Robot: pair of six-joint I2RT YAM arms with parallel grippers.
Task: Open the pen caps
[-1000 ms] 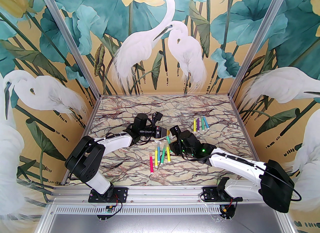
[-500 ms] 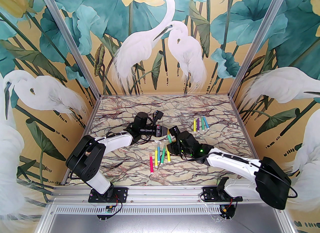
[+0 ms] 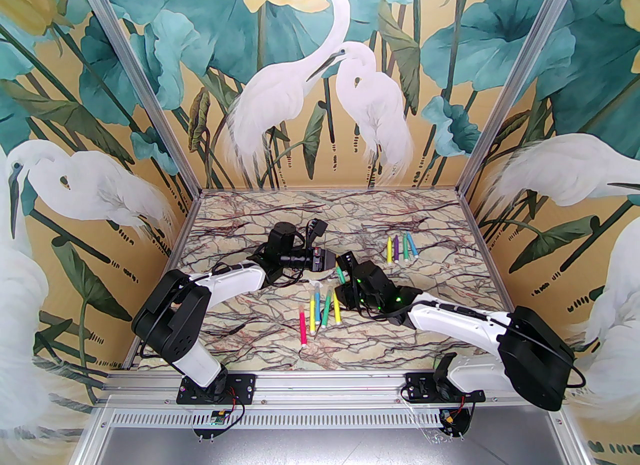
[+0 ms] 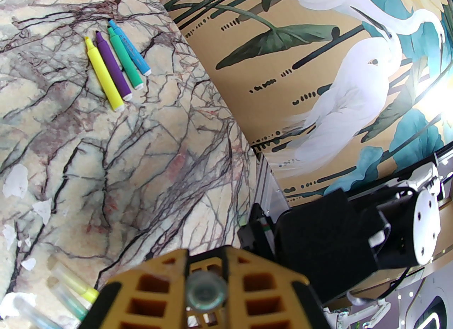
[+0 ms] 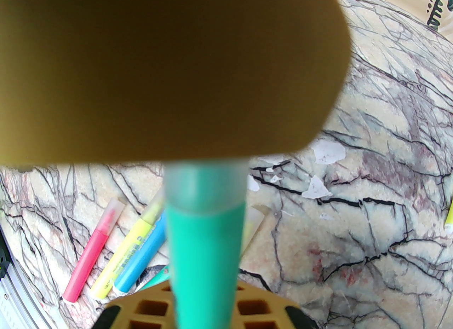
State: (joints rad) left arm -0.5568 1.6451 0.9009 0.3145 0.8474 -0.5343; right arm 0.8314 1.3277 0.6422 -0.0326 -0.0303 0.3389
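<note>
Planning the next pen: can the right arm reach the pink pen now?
Probably not yet: nothing covers the pink pen, but the right hand is shut on the green pen, its cap in the left hand.

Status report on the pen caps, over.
Left claw shut on clear cap. Right claw shut on green pen, cap not yet off. Capped pens lie on table below, not in the way.

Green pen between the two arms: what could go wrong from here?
1. The left fingers pinch the smooth clear cap; it may slip out instead of coming off the green pen.
2. If the cap releases suddenly, the right fingers, holding the pen, could swing into the capped pens lying just below.
</note>
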